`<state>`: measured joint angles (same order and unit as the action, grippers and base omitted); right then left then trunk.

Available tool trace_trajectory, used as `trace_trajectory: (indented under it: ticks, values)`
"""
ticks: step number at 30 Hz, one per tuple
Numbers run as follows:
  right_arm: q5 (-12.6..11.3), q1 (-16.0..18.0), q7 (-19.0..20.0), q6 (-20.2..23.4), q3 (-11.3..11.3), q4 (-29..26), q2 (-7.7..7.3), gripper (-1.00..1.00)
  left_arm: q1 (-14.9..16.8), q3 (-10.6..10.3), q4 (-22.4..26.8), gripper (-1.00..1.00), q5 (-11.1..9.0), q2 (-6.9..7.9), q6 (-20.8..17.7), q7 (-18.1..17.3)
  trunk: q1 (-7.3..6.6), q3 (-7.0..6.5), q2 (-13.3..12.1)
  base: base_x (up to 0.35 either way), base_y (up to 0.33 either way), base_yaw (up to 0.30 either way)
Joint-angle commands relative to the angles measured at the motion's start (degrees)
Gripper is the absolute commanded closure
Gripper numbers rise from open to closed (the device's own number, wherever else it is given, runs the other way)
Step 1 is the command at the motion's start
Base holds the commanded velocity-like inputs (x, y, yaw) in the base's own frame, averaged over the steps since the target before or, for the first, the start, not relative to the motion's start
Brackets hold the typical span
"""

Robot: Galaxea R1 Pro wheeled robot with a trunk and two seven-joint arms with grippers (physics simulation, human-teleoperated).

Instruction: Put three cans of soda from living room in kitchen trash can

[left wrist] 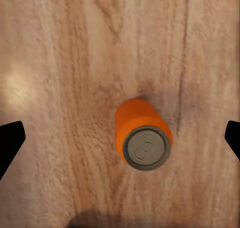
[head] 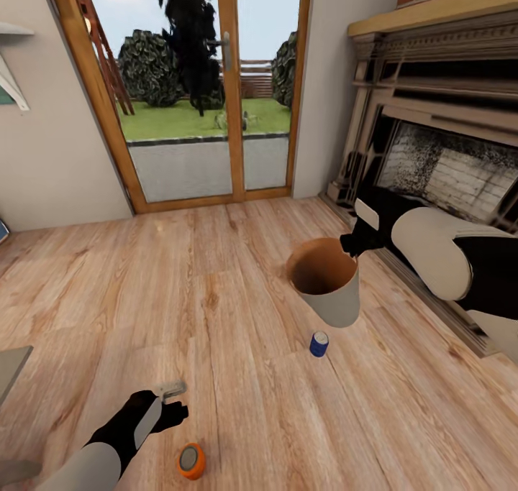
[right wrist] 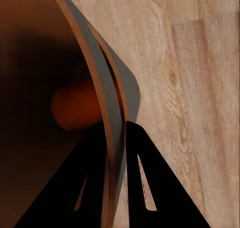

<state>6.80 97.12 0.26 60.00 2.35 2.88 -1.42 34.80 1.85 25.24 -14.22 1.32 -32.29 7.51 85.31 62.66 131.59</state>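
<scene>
My right gripper (head: 352,245) is shut on the rim of the tash can (head: 337,301), holding it tilted above the wood floor with its tan inside facing up. In the right wrist view the fingers (right wrist: 137,153) pinch the bin's wall (right wrist: 129,85), and a blurred orange can (right wrist: 75,112) shows inside. A dark blue can (head: 319,343) stands on the floor just below the bin. A second orange can (head: 191,461) stands near my left gripper (head: 173,399), which is open. From the left wrist view this can (left wrist: 142,135) sits upright between the spread fingertips (left wrist: 10,138), below them.
Wood-framed glass doors (head: 194,88) stand ahead and the dark fireplace (head: 439,139) is on the right, close behind my right arm. A grey table corner (head: 11,369) pokes in at the left edge. Plank floor (head: 216,282) lies between.
</scene>
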Motion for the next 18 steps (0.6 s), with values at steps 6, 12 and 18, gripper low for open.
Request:
trace_trajectory:
  ticks: [6, 12, 18]
  values:
    - [-1.53, 0.07, 0.18, 0.0, -1.35, -0.02, 0.12, 1.0, -0.05, 0.0, -0.01, -1.0, -0.01, -0.85, 0.09, -0.19, 1.31, 1.07, 2.43, 0.0, 0.0, 0.0]
    - [-1.53, 0.09, 0.18, 0.0, -1.34, -0.03, 0.1, 1.0, -0.08, 0.0, -0.01, -1.0, -0.03, -1.11, 0.12, -0.46, 2.63, 2.15, 4.84, 0.0, 0.0, 0.0]
    - [-1.53, 0.09, 0.18, 0.0, -1.31, -0.06, 0.17, 1.0, -0.08, 0.04, -0.01, -1.0, -0.05, -1.13, 0.12, -0.55, 3.95, 3.23, 7.24, 0.0, 0.0, 0.0]
